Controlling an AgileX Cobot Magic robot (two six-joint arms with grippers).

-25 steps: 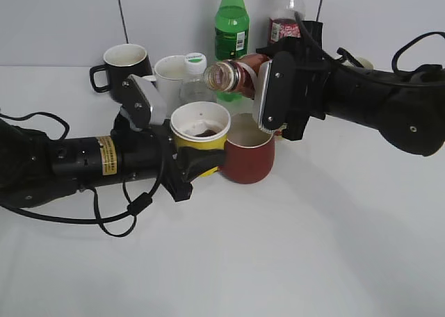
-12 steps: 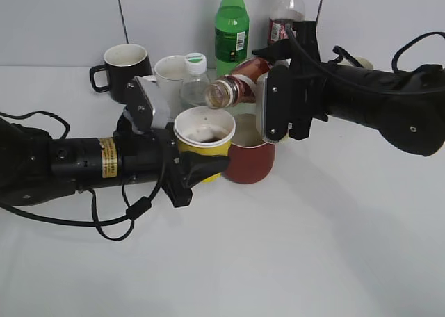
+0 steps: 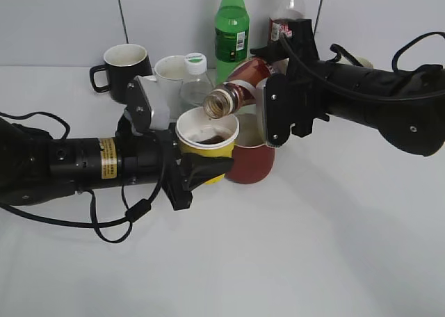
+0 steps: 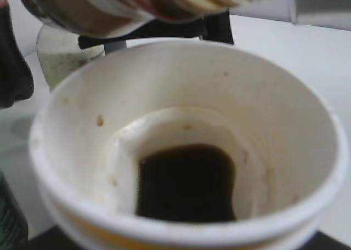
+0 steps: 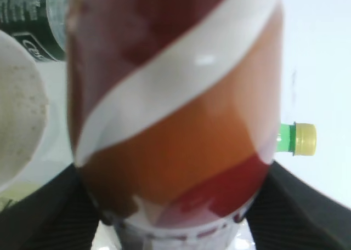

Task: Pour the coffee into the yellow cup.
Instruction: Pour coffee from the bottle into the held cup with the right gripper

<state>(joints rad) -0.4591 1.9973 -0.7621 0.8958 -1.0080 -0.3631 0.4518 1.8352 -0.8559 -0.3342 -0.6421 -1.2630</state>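
Observation:
My left gripper [image 3: 182, 157] is shut on the yellow cup [image 3: 206, 146] and holds it upright at table centre. The cup's white inside [image 4: 186, 146] holds a pool of dark coffee [image 4: 186, 181] at the bottom. My right gripper [image 3: 268, 101] is shut on the brown coffee bottle [image 3: 236, 91], tipped to the left with its open neck [image 3: 214, 106] just over the cup's far rim. The bottle's neck shows at the top of the left wrist view [image 4: 131, 6]. Its brown body with the white swoosh fills the right wrist view [image 5: 175, 107].
A dark red mug [image 3: 249, 157] stands right behind the cup. A black mug [image 3: 124, 65], a white mug [image 3: 169, 75], a small clear bottle with a white cap [image 3: 195, 80], a green bottle [image 3: 231, 26] and a red-labelled cola bottle [image 3: 284, 21] stand at the back.
The yellow cup has moved a little right and lower, closer under the bottle's neck. The bottle has tipped further down, its mouth lower over the rim. The coffee in the cup looks about the same.

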